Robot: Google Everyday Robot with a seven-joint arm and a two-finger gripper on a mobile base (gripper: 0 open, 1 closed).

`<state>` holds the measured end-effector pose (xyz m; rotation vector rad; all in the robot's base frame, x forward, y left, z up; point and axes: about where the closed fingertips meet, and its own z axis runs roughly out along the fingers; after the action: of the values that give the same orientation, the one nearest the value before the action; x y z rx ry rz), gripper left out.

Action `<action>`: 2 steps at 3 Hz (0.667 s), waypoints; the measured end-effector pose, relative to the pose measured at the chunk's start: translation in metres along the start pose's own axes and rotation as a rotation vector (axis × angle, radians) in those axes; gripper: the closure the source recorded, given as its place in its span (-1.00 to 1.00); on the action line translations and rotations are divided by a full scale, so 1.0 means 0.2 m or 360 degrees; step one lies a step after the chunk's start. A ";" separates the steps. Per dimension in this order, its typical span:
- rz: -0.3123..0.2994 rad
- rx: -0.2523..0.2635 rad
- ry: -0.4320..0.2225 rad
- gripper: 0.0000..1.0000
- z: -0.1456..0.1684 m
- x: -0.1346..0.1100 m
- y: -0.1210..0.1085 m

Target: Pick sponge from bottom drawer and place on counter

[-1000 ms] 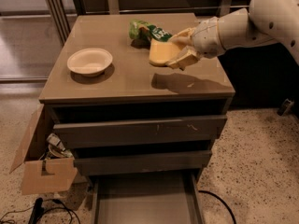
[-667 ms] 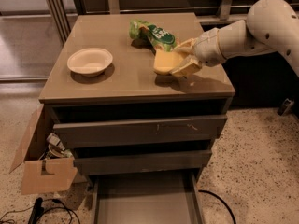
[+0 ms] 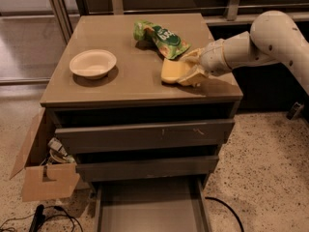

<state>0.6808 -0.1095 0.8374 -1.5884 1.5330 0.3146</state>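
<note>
The pale yellow sponge [image 3: 173, 70] rests on the tan counter [image 3: 130, 76], right of centre, just in front of the green snack bag. My gripper [image 3: 189, 69] is at the sponge's right side, its yellowish fingers [image 3: 192, 76] still around the sponge, low over the counter top. The white arm reaches in from the right. The bottom drawer [image 3: 149, 209] is pulled open below, its grey floor bare.
A white bowl [image 3: 93, 63] sits on the counter's left part. A green crinkled snack bag [image 3: 161, 37] lies at the back centre. An open cardboard box [image 3: 46, 170] and cables stand on the floor left of the cabinet. The two upper drawers are shut.
My gripper has lowered the sponge from above the counter down onto its top, moving slightly toward the front.
</note>
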 end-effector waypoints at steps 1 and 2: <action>0.0000 0.0000 0.0000 0.51 0.00 0.00 0.00; 0.0000 0.0000 0.0000 0.05 0.00 0.00 0.00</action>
<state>0.6808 -0.1095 0.8374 -1.5884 1.5330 0.3147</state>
